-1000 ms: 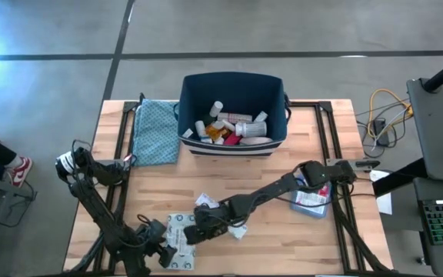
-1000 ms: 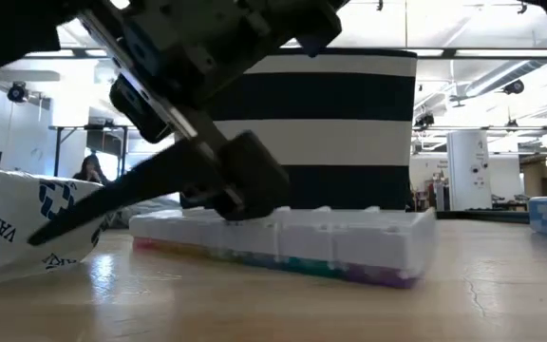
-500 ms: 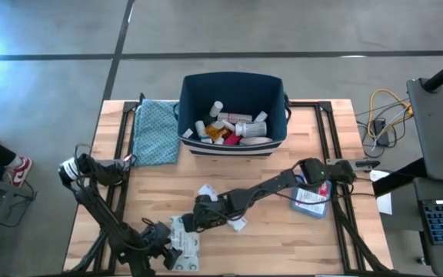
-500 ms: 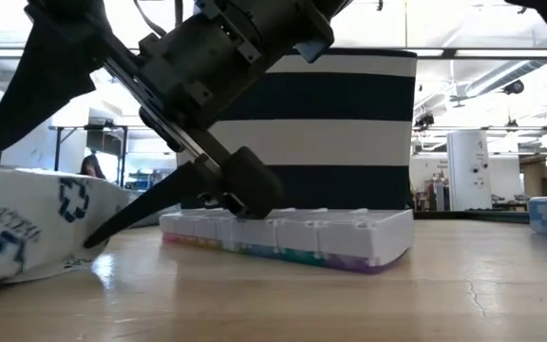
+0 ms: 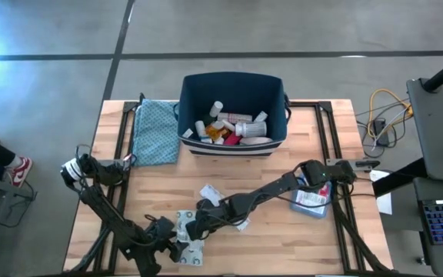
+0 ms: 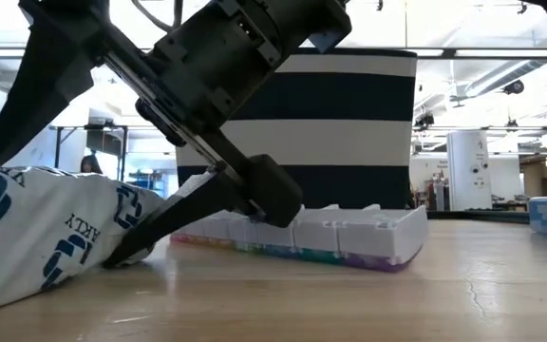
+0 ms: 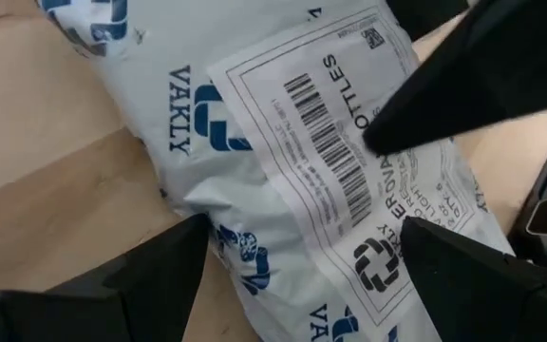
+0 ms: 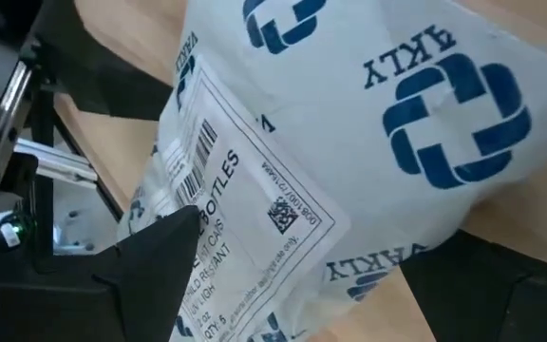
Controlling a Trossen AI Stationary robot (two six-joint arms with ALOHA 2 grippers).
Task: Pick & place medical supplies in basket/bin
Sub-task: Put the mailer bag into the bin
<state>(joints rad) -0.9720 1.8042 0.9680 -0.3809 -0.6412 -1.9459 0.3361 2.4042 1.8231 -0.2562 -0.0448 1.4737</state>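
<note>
At lower centre of the high view, both spread tools, left tool (image 5: 177,248) and right tool (image 5: 194,228), flank the white plastic blue-printed pouch (image 5: 190,238) lying on the table; the navy fabric bin (image 5: 233,146) holds several supplies already.

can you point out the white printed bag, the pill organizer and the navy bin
white printed bag (image 7: 283,190): left wrist view, on its barcode label
pill organizer (image 6: 349,242): low view, on its white front side
navy bin (image 5: 234,81): high view, on its far inner wall
</note>
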